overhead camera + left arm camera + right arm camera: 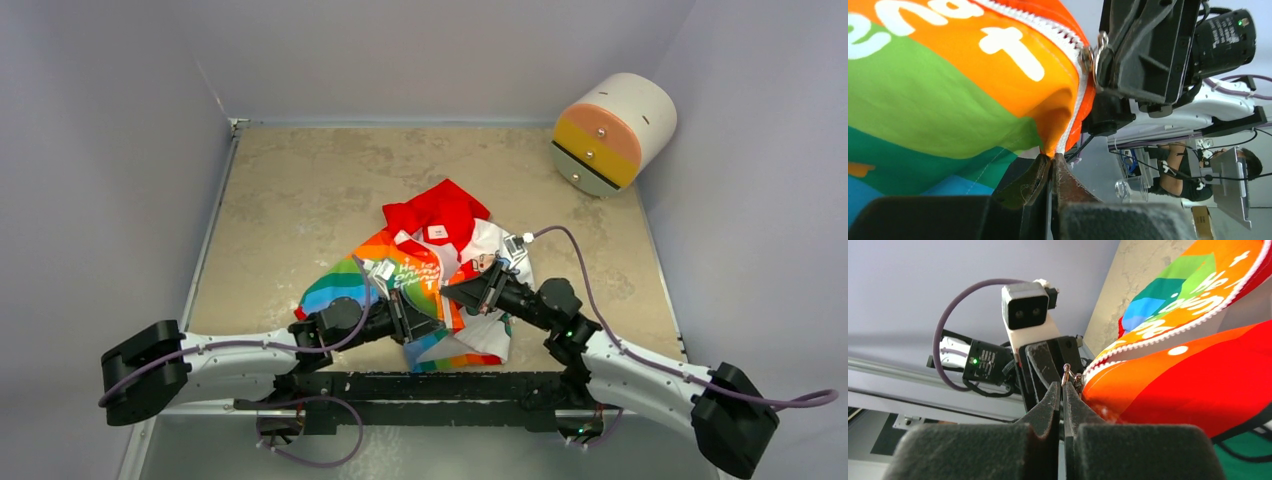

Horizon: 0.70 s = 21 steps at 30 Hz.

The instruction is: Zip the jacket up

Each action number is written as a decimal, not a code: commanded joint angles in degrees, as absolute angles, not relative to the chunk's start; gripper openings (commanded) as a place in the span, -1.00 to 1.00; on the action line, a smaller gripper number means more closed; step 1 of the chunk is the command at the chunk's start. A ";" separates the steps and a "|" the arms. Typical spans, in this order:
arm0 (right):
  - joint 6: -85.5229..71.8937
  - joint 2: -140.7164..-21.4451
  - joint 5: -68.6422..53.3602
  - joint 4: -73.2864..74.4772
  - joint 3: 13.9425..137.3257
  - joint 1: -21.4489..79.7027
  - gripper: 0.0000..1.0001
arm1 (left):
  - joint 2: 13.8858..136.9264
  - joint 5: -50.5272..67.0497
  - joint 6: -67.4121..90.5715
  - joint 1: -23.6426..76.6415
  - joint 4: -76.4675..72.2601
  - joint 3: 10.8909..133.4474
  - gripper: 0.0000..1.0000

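Note:
The jacket [440,262] lies bunched at the middle of the table, red hood at the far side, rainbow panel and orange lettered front facing up. My left gripper [436,320] [1053,159] is shut on the jacket's bottom hem, right at the foot of the white zipper. My right gripper [457,292] [1063,386] is shut on the metal zipper pull [1100,50] [1066,371], a short way above the left gripper. The slider [1087,57] sits low on the zipper. Beyond it the two rows of teeth [1168,332] spread apart.
A white cylinder [612,132] with an orange and yellow face lies at the back right corner. Grey walls close in the beige table [300,200] on the left, far and right sides. The two arms meet at the jacket without crossing.

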State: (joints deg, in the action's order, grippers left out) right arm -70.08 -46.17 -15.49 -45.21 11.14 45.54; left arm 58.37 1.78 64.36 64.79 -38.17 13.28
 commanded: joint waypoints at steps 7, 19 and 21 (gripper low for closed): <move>-67.07 -52.43 -6.85 -50.90 20.66 44.86 -1.00 | 58.44 3.55 65.58 69.77 -36.68 10.19 -1.00; -58.30 -68.12 -10.44 -52.83 33.23 39.98 -1.00 | 57.44 2.11 66.91 70.99 -35.65 8.89 -1.00; -56.87 -69.52 -10.54 -52.69 35.02 38.64 -1.00 | 56.96 2.07 66.97 71.10 -35.46 8.56 -1.00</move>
State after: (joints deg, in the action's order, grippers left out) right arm -61.63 -68.40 -11.92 -45.98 29.12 41.21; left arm 58.19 0.27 66.22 69.89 -36.27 9.80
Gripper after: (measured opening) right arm 0.005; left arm 0.013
